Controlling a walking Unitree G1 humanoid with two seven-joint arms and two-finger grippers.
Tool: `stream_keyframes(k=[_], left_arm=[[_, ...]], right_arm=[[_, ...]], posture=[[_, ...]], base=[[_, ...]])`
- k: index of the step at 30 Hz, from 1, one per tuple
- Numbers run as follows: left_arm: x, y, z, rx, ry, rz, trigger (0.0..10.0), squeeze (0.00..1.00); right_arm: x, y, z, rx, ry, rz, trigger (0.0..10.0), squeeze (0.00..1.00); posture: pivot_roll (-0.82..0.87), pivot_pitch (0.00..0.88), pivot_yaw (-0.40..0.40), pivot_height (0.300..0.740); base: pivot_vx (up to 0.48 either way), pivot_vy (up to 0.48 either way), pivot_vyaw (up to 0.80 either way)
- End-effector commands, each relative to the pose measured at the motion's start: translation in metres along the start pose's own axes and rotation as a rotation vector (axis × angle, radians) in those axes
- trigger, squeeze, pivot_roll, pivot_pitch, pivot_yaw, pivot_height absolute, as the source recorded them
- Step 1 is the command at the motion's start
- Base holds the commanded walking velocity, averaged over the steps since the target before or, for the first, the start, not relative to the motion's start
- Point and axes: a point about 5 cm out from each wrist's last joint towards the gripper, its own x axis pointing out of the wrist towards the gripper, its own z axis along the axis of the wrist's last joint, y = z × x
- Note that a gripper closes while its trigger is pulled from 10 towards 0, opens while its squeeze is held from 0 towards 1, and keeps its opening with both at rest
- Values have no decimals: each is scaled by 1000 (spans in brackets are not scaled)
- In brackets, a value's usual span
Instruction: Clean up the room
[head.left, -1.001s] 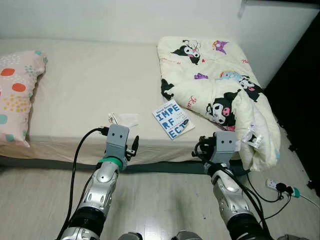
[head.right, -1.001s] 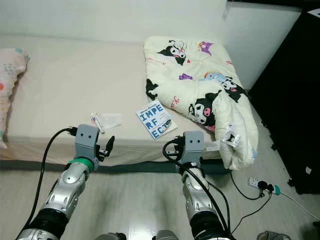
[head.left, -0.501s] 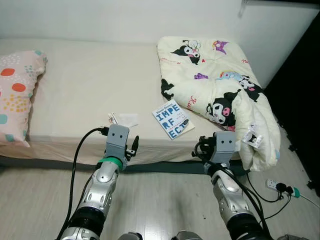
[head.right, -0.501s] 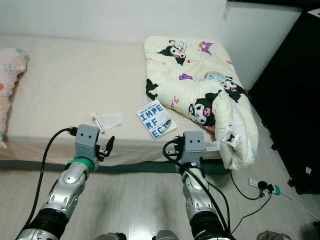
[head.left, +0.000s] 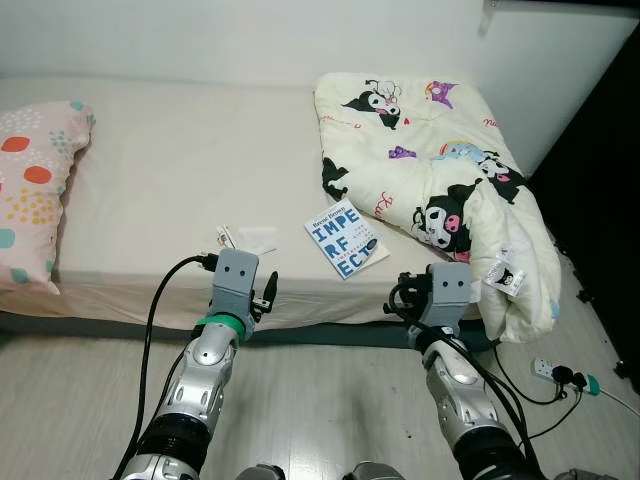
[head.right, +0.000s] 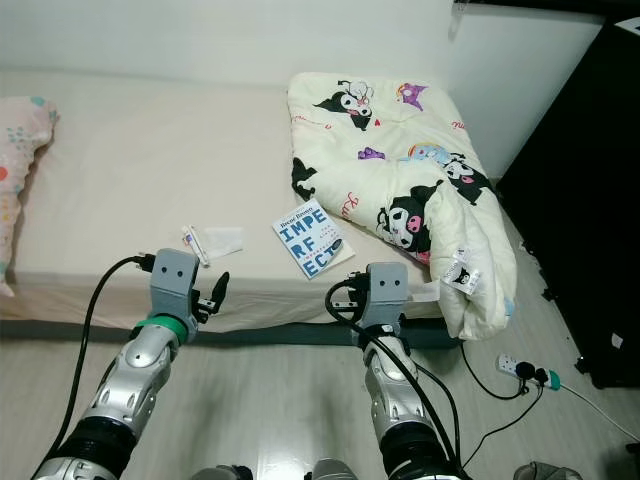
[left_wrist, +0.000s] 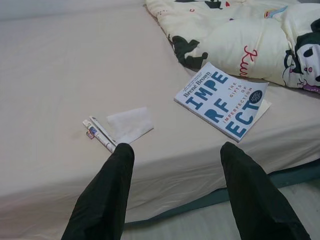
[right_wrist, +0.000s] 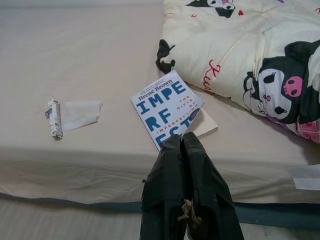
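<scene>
A white book with blue letters (head.left: 345, 240) lies flat near the bed's front edge, beside a crumpled cartoon-print blanket (head.left: 430, 150). To its left lie a small rolled tube (left_wrist: 99, 132) and a white tissue (left_wrist: 129, 124). My left gripper (left_wrist: 177, 149) hovers open just off the mattress edge, with its fingers (left_wrist: 120, 165) pointing between the tissue and the book. My right gripper (right_wrist: 182, 137) is shut with nothing in it, and it points at the book (right_wrist: 167, 107) from below the bed's edge.
A spotted pink pillow (head.left: 30, 190) sits at the bed's left end. The blanket hangs over the bed's right corner. A power strip with cables (head.left: 555, 372) lies on the wooden floor at the right, by a black panel (head.left: 610, 200).
</scene>
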Motion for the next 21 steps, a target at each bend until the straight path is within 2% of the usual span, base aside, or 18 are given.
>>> stream_keyframes(k=[1, 21], left_arm=[[-1, -2, 0, 3, -2, -5, 10000, 0], [-1, -2, 0, 4, -2, -7, 10000, 0]], right_arm=[[-1, 0, -4, 8, 13, -5, 10000, 0], [-2, 0, -4, 8, 16, -5, 10000, 0]], posture=[[-26, 0, -12, 740], [-26, 0, -12, 740]], base=[[0, 0, 0], [0, 0, 0]])
